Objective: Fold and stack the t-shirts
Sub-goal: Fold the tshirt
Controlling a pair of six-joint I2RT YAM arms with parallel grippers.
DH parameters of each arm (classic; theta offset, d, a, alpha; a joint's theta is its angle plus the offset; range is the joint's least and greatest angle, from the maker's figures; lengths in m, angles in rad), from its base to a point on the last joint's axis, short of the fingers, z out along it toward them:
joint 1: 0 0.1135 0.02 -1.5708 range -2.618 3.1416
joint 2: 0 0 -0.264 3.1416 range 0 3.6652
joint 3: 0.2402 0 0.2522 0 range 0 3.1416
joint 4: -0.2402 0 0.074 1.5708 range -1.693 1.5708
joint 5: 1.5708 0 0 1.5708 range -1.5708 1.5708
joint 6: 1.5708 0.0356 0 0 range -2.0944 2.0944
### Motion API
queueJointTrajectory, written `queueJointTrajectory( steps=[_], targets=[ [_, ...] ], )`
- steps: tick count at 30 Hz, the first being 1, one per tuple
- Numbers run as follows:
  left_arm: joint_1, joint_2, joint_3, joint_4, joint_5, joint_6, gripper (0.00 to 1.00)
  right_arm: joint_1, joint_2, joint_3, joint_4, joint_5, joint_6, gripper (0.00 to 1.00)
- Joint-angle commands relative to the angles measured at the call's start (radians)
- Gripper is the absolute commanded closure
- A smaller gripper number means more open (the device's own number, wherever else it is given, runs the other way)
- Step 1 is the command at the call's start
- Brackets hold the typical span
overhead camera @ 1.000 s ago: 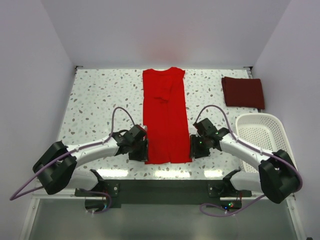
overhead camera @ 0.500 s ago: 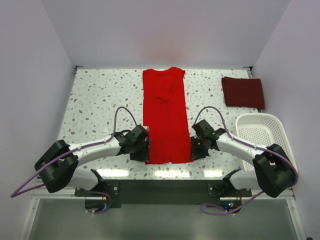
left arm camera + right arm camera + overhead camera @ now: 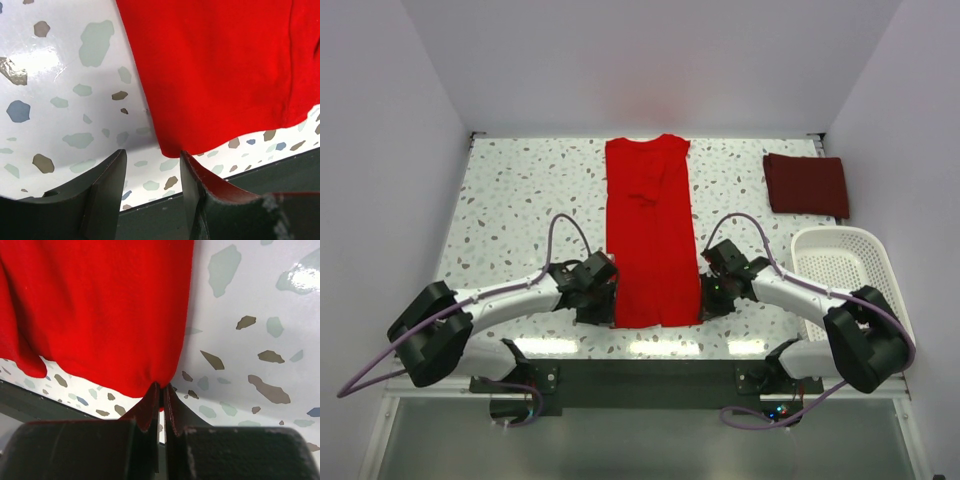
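The bright red t-shirt (image 3: 650,230) lies folded into a long strip down the middle of the table. Its near left corner (image 3: 172,147) sits just ahead of my left gripper (image 3: 152,155), which is open, the corner touching the inner tip of the right finger. My right gripper (image 3: 161,387) is shut on the shirt's near right corner (image 3: 150,375), puckering the cloth. From above, the left gripper (image 3: 610,305) and right gripper (image 3: 702,300) flank the shirt's near hem. The dark maroon t-shirt (image 3: 806,184) lies folded at the far right.
A white slatted basket (image 3: 840,233) stands at the right edge of the table, beside the right arm. The table's near edge (image 3: 240,165) runs just behind both grippers. Bare speckled tabletop (image 3: 520,200) spreads to the left of the shirt.
My right gripper has closed onto the red shirt's near right corner. Both grippers have stayed at the hem's corners. The left gripper has stayed open.
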Motion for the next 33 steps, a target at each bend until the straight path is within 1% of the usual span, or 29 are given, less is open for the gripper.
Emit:
queueJointTrajectory(
  steps=[1,2,7,9,13,18,23,24,27,28,30,31,33],
  targets=[
    [-0.005,0.024,0.037,0.006,-0.022,-0.02,0.49,0.014,0.034,-0.045,0.005,0.036,-0.018,1.0],
    [-0.007,0.032,0.04,0.009,-0.02,-0.023,0.51,0.016,0.033,-0.046,0.006,0.036,-0.019,1.0],
    [-0.013,0.04,0.075,-0.004,-0.029,-0.026,0.51,0.017,0.027,-0.043,0.003,0.039,-0.021,1.0],
    [-0.014,0.041,0.08,-0.006,-0.029,-0.031,0.54,0.02,0.027,-0.045,0.005,0.037,-0.023,1.0],
    [-0.016,0.047,0.078,0.002,-0.061,-0.036,0.55,0.02,0.033,-0.043,0.008,0.033,-0.024,1.0],
    [-0.014,0.11,0.068,0.006,-0.051,-0.023,0.55,0.022,0.028,-0.042,0.003,0.036,-0.027,1.0],
    [-0.025,0.159,0.056,0.017,-0.035,-0.007,0.6,0.028,0.033,-0.035,-0.009,0.051,-0.024,1.0],
    [-0.03,0.173,0.055,0.011,-0.035,-0.005,0.62,0.029,0.036,-0.034,-0.011,0.054,-0.024,1.0],
    [-0.04,0.189,0.037,0.003,-0.035,-0.003,0.74,0.042,0.031,-0.023,-0.032,0.073,-0.026,1.0],
    [-0.042,0.189,0.031,0.003,-0.037,-0.003,0.85,0.046,0.027,-0.02,-0.044,0.088,-0.027,1.0],
    [-0.051,0.179,0.006,-0.006,-0.01,-0.006,0.96,0.064,0.008,-0.009,-0.081,0.09,-0.027,1.0],
    [-0.056,0.172,-0.001,-0.02,-0.006,-0.013,1.0,0.072,-0.001,-0.008,-0.116,0.085,-0.027,1.0],
    [-0.095,0.143,-0.029,-0.065,-0.011,-0.034,1.0,0.112,-0.04,0.001,-0.165,0.074,-0.019,1.0]
  ],
)
